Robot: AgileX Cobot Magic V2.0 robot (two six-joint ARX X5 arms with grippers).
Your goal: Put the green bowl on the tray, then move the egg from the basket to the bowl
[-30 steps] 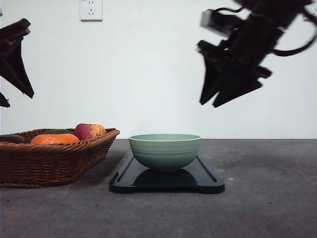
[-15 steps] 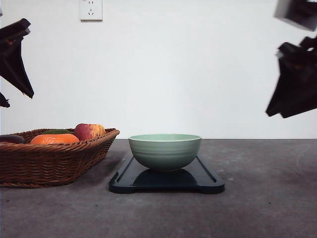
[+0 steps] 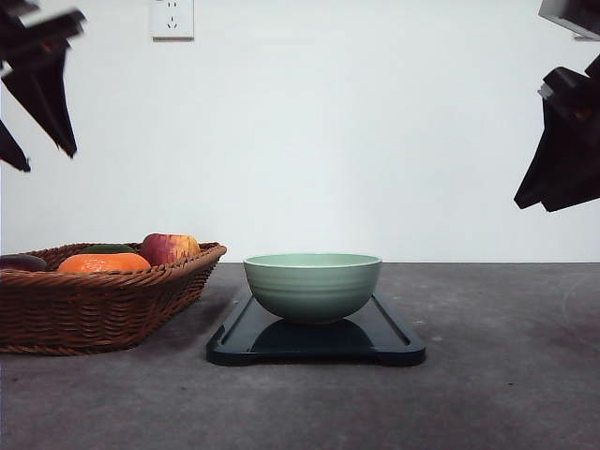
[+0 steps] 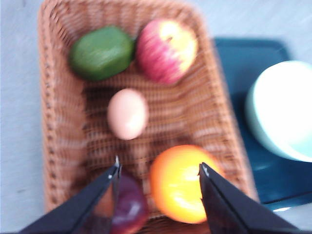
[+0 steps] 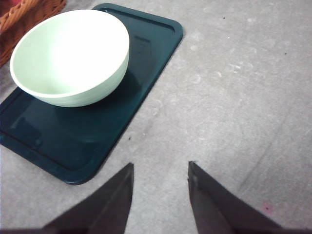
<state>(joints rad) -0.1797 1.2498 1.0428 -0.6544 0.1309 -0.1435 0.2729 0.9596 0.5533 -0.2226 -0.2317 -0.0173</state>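
From my end the left gripper (image 4: 159, 170) hung spread wide and empty over the basket (image 4: 53, 146), where the egg (image 4: 127, 113) sat mid-frame, a bit blurry. The right gripper (image 5: 160, 170) was parted too, holding nothing. The green bowl (image 3: 312, 285) sat on the tray (image 3: 394, 342), centre frame.

Sage-green bowl (image 3: 312, 285) with faint horizontal ribs and a paler rim, on a dark blue-black tray (image 3: 394, 339). Brown woven wicker basket (image 4: 63, 141) — inside: pale peach egg (image 4: 127, 113), red-and-yellow streaked apple (image 4: 166, 49), bright orange fruit (image 4: 179, 183), dull green one (image 4: 101, 52), something dark purple (image 4: 129, 206). Counter (image 3: 506, 375) is mottled grey — end effectors black.
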